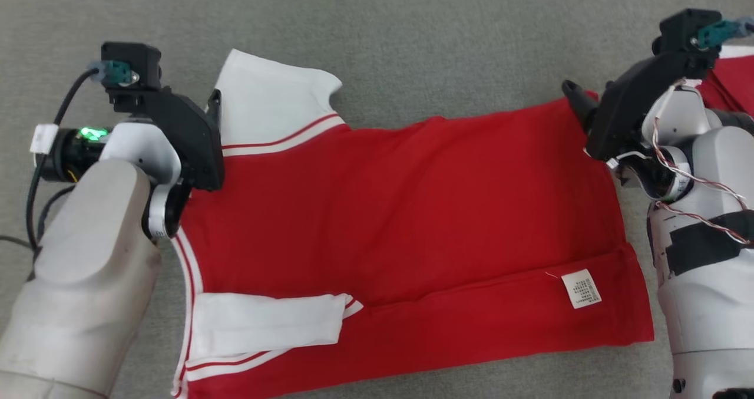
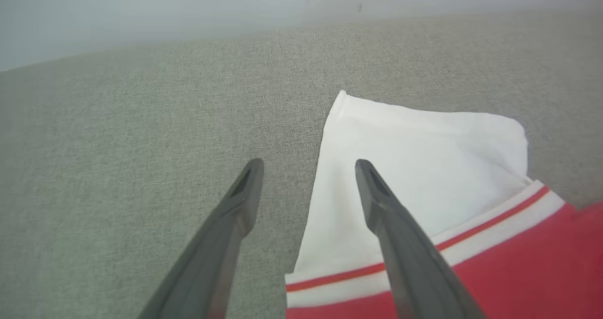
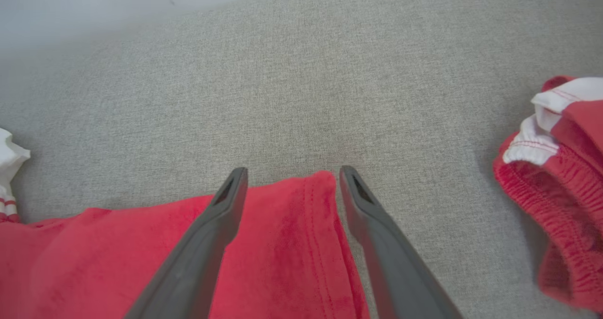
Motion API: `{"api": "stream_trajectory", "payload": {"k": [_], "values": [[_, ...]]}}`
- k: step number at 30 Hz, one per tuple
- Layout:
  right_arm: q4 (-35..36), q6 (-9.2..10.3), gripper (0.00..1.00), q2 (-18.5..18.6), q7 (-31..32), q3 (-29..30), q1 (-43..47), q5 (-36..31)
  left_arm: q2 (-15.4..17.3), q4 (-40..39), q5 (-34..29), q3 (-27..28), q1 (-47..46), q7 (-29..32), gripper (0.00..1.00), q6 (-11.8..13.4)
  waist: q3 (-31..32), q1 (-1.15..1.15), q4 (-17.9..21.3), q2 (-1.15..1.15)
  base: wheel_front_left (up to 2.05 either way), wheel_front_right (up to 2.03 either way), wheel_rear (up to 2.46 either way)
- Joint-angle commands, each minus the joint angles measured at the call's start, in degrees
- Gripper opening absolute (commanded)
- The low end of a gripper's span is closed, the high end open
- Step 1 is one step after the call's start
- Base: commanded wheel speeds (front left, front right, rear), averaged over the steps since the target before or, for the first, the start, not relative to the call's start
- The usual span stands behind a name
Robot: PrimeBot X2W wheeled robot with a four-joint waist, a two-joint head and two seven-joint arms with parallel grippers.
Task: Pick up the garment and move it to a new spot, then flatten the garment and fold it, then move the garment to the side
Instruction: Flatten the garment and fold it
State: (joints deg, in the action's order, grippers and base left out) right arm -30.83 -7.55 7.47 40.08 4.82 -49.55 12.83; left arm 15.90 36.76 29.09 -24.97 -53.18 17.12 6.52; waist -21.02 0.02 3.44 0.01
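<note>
On the grey padded surface [image 1: 412, 33], the garment [image 1: 400, 210], a red shirt with white sleeves, lies spread flat. Its long axis runs left to right across the head view, sleeve end toward the robot's left, hem toward its right. Near long edge already turned in: a red band carrying the care label [image 1: 581, 289] and one white sleeve [image 1: 265, 322] lie folded over the body. Far long edge not yet folded; the other white sleeve [image 1: 271, 98] sticks out past it. Left gripper [image 2: 308, 164]: jaws wide, empty, one finger over bare surface, the other over that sleeve's outer edge. Right gripper [image 3: 293, 169]: jaws wide, empty, straddling the far hem corner [image 3: 311, 206], tips just at the cloth's edge. Each arm is nearest its own end of the far edge. Judgement: fold step in hand; next move likely needs both to pinch that edge and carry it toward the robot, across the short axis. A second red garment [image 3: 560, 182] lies apart to the right.
</note>
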Motion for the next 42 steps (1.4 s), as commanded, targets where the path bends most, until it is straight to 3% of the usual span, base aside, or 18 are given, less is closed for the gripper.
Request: {"api": "stream_trajectory", "payload": {"k": [1, 6, 14, 16, 30, 33, 34, 42], "values": [[-0.4, 0.13, 1.0, -0.2, -0.7, -0.6, -0.7, 0.5, 0.4, 1.0, -0.5, -0.3, -1.2, 0.1, 1.0, -0.5, -3.5, -0.02, 3.3, -0.01, 0.0, 0.0, 0.0], [-1.7, 0.13, 1.0, 0.5, -2.6, -3.1, -1.9, 2.2, -0.1, 4.3, -0.5, -1.1, -4.6, 0.5, 1.0, -1.8, -5.2, -0.02, 4.5, -0.01, 0.0, 0.0, 0.0], [-3.1, 0.13, 1.0, 1.4, -3.3, -6.6, -2.5, 4.3, 1.8, 9.3, -2.1, -2.2, -7.6, 1.7, 1.0, -1.6, -6.5, -0.02, 6.2, -0.01, 0.0, 0.0, 0.0], [-2.8, 0.13, 1.0, 1.7, -3.0, -7.9, -3.1, 5.7, 2.9, 10.6, -1.9, -2.1, -8.3, 2.5, 0.0, -2.1, -7.0, -0.02, 6.7, -0.01, 0.0, 0.0, 0.0], [-1.4, 0.13, 1.0, 6.2, 1.0, -19.2, -4.6, 12.1, 4.4, 10.5, -1.1, -2.4, -9.6, 3.0, 0.0, -2.6, -9.2, -0.02, 6.5, -0.01, 0.0, 0.0, 0.0], [-1.9, 0.13, 0.12, 7.3, 0.4, -21.6, -5.2, 13.3, 4.6, 10.1, -1.1, -2.4, -10.0, 2.3, 0.0, -2.5, -9.6, -0.02, 6.3, -0.01, 0.0, 0.0, 0.0], [-2.3, 0.13, 0.0, 7.6, -0.3, -21.9, -5.4, 13.6, 4.4, 10.0, -1.1, -2.3, -10.0, 1.8, 0.0, -2.2, -9.6, -0.02, 6.2, -0.01, 0.0, 0.0, 0.0], [-4.5, 0.14, 0.0, 8.3, -9.7, -20.3, -5.4, 13.3, 1.8, 7.3, -0.2, -0.2, -8.5, -7.8, 0.0, 1.1, -8.6, -0.02, 4.7, -0.01, 0.0, 0.0, 0.0]]}}
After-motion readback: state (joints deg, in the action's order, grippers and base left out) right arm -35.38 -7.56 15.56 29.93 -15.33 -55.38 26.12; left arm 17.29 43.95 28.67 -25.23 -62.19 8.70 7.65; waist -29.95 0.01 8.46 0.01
